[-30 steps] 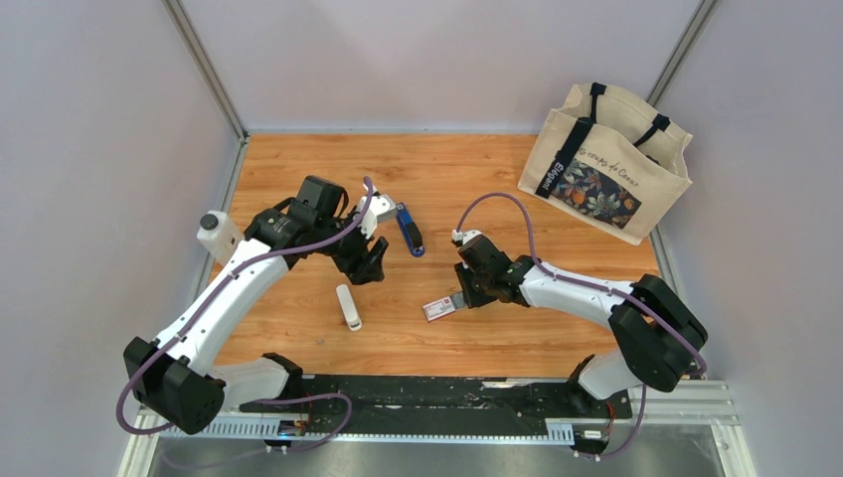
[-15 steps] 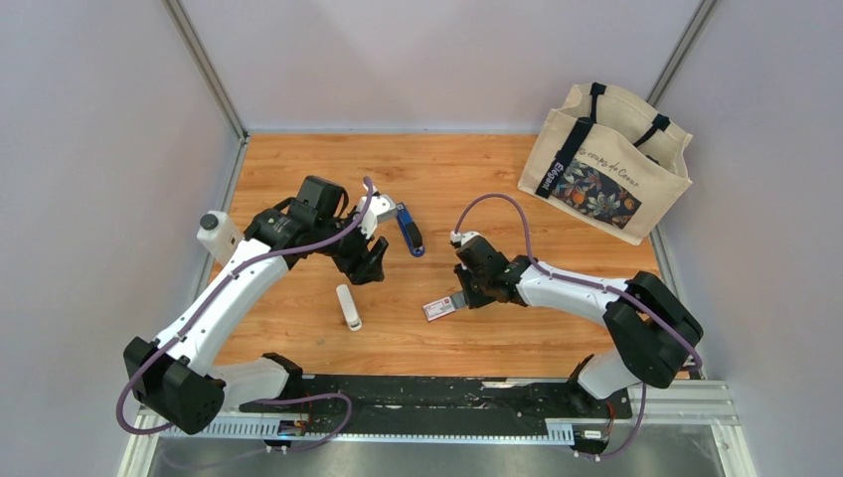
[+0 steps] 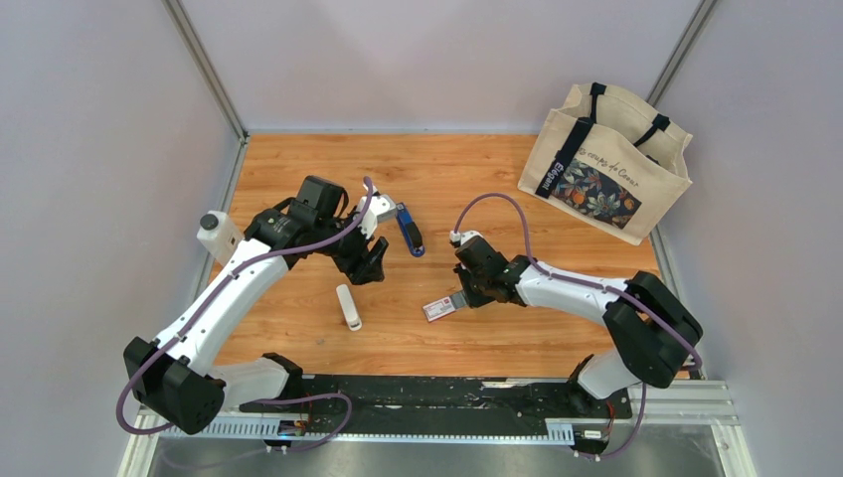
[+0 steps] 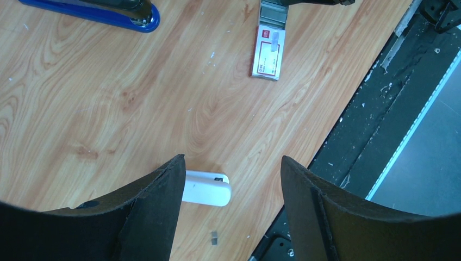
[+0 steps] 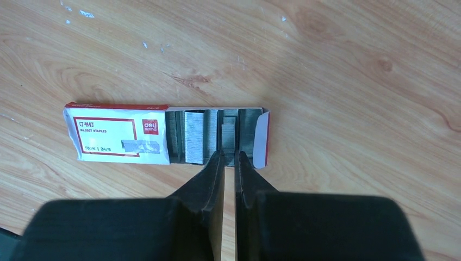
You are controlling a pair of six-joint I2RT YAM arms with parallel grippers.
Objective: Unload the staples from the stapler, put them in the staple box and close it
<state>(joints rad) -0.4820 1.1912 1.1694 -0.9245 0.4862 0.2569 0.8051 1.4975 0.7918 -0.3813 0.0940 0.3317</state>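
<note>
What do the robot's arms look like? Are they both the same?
Yes, they match. The left arm and right arm have smooth white tubes, chunky black joints and a purple cable looping alongside. The left gripper and right gripper are black, each with two flat, tapered fingers.

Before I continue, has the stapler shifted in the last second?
No. The stapler lies just where it was, same gap to the white stick.

Slim blue stapler (image 3: 409, 231) flat on table
</note>
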